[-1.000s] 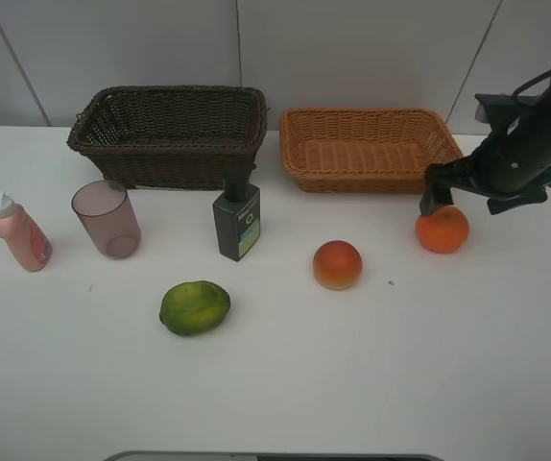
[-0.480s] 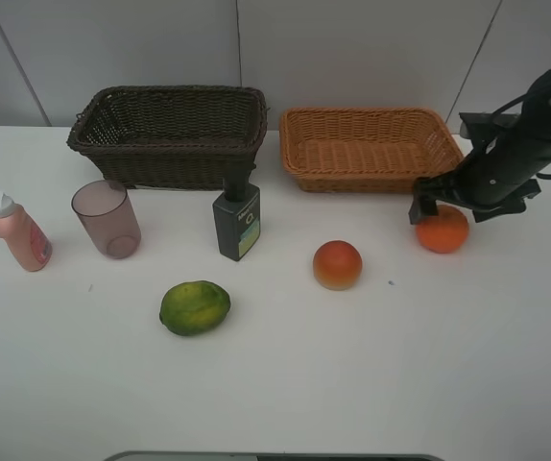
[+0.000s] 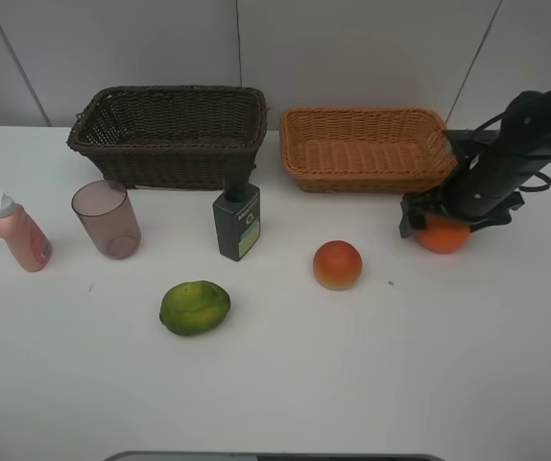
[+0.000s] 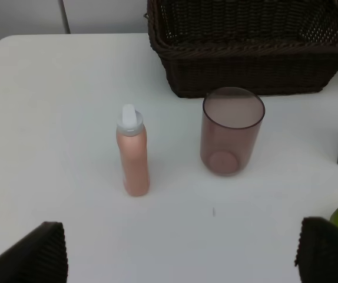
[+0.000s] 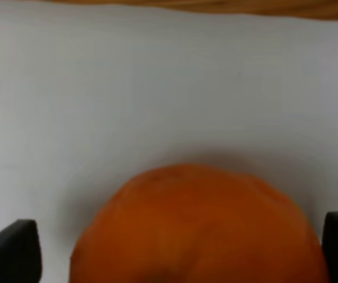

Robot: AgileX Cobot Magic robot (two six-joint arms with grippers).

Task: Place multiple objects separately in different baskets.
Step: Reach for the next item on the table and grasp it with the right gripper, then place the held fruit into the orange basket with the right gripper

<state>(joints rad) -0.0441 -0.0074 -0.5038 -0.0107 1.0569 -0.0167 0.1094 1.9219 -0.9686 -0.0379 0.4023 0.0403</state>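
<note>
Orange (image 3: 445, 237) on table (image 3: 352, 365), just in front of right front corner of orange-tan wicker basket (image 3: 367, 180). Straddled by right tool (image 3: 445, 225), jaws wide, one fingertip each side; contact not discernible. Step in hand, by judgement: grasp of orange. Next move: close firmly, lift clear of rim, carry into basket behind. Left tool (image 4: 181, 256) wide, empty, well above table, facing pink bottle (image 4: 133, 159) and mauve cup (image 4: 232, 132).

Right end effector (image 3: 441, 222) over orange (image 3: 443, 237)
</note>
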